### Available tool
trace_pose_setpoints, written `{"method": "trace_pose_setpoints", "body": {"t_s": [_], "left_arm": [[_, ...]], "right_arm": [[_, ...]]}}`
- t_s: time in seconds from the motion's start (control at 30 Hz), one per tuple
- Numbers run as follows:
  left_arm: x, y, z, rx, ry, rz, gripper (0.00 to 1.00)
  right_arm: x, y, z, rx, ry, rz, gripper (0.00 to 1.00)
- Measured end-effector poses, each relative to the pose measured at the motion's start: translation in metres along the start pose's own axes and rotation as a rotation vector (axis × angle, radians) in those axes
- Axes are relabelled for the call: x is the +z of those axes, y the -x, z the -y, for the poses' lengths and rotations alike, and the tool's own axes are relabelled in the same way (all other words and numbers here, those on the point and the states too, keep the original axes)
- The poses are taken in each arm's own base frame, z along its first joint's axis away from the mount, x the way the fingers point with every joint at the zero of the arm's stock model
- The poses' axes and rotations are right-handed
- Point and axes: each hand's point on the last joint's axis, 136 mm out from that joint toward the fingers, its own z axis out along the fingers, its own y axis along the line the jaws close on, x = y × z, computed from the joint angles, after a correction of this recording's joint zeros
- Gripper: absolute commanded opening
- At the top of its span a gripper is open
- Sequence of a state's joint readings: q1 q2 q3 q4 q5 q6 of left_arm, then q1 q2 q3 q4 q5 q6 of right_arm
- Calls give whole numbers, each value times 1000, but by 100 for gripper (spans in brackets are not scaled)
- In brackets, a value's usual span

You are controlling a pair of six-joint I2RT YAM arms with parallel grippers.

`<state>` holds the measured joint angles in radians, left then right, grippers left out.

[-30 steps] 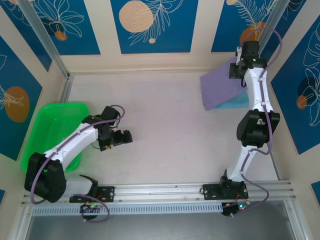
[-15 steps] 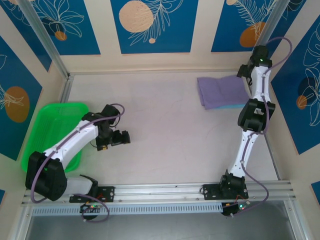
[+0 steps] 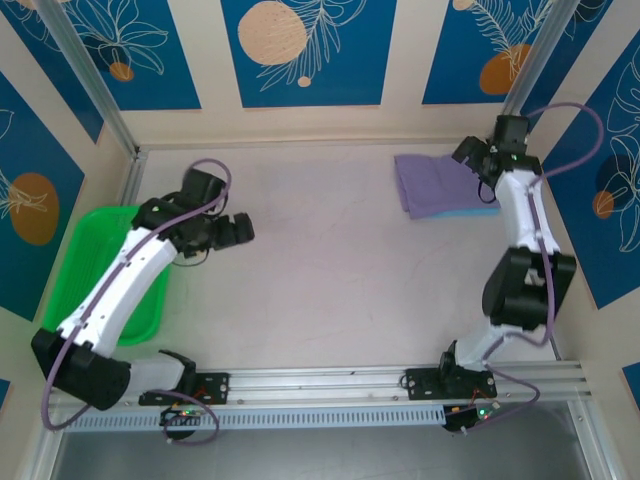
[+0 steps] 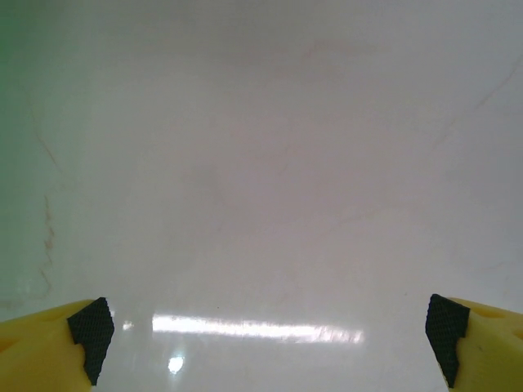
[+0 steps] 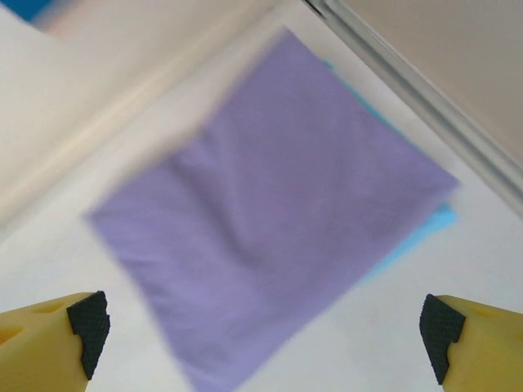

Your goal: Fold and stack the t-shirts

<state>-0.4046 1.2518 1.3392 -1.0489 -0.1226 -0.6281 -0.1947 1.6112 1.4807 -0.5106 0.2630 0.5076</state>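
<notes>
— So, from above, where do your hands sit?

— My left hand point(image 3: 238, 229) hangs over bare tabletop point(image 3: 340, 270), near the green tray point(image 3: 85, 240) that my left arm crosses. My right hand point(image 3: 468, 152) is far off at the back right, over the right edge of the shirts.

— And the shirts themselves?

— The purple t-shirt point(image 3: 435, 183) is folded into a rectangle and lies flat on top of the blue t-shirt point(image 3: 470, 212). A strip of blue shows along the near right edge. The stack rests on the tabletop close to the back wall, well apart from the tray.

— What does your left wrist camera give?

— Plain pale tabletop with a glare streak, and a green tint at the upper left corner. My dark pads point(image 4: 91, 327) sit at the two lower corners, spread wide, with nothing between them.

— And the right wrist?

— It is somewhat blurred. The purple shirt lies below me, turned like a diamond, and the blue one peeks out along its right side. My fingertips point(image 5: 88, 322) stand wide apart at the bottom corners, above the cloth and not touching it. That hand holds nothing.
</notes>
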Motion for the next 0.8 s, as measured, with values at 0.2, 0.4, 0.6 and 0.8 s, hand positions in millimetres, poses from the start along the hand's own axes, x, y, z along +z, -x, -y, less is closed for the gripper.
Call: {"method": "trace_pose_setpoints", "body": {"t_s": [0.2, 0.4, 0.6, 0.8], "left_arm": [[-65, 56, -13, 53, -29, 469, 100], [-41, 46, -61, 150, 132, 636, 100], [20, -4, -140, 92, 304, 562, 100], [65, -23, -128, 197, 196, 495, 100]], "right_arm": [[-53, -26, -55, -37, 285, 117, 99], [-43, -113, -70, -213, 373, 33, 99], [-42, -206, -31, -404, 330, -41, 99], [-42, -221, 10, -420, 251, -16, 99]]}}
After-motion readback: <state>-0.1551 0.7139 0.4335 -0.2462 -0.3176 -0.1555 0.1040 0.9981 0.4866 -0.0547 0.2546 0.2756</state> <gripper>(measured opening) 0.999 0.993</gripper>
